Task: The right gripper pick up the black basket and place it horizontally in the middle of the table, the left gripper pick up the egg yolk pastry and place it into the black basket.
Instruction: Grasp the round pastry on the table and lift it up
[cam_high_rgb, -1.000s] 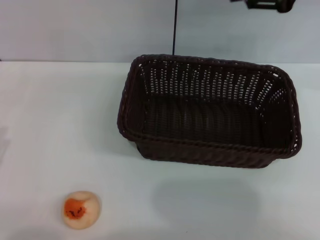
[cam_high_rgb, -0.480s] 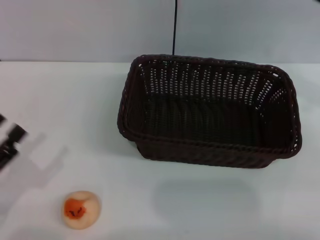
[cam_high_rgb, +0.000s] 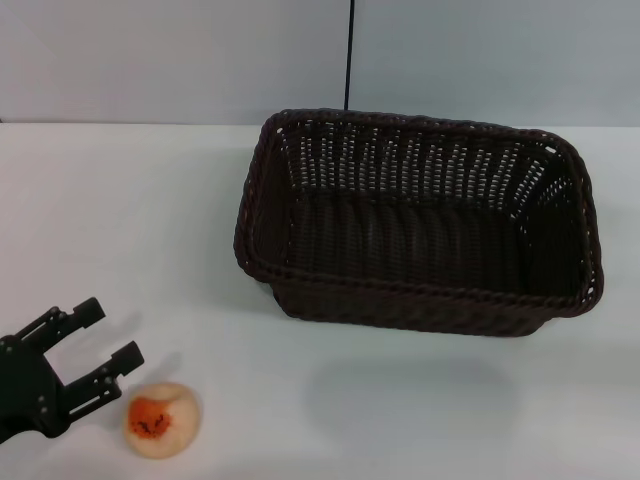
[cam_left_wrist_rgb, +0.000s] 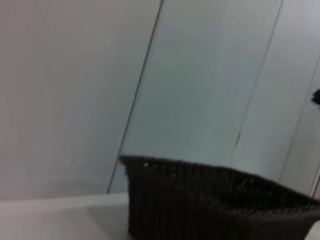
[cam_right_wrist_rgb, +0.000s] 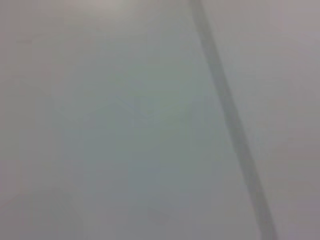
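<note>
The black basket (cam_high_rgb: 420, 220) lies lengthwise across the middle of the white table (cam_high_rgb: 130, 200), open side up and empty. It also shows in the left wrist view (cam_left_wrist_rgb: 215, 200). The egg yolk pastry (cam_high_rgb: 161, 420) sits near the table's front left, orange patch up. My left gripper (cam_high_rgb: 97, 335) is open at the lower left, its two fingers pointing toward the basket, just left of the pastry and apart from it. The right gripper is out of view.
A thin dark vertical line (cam_high_rgb: 349, 55) runs down the grey back wall behind the basket. The table's far edge meets the wall at the back. The right wrist view shows only the wall.
The left gripper has come in from the left edge and moved toward the pastry. The right arm's end, seen at the top right a second ago, has left the view.
</note>
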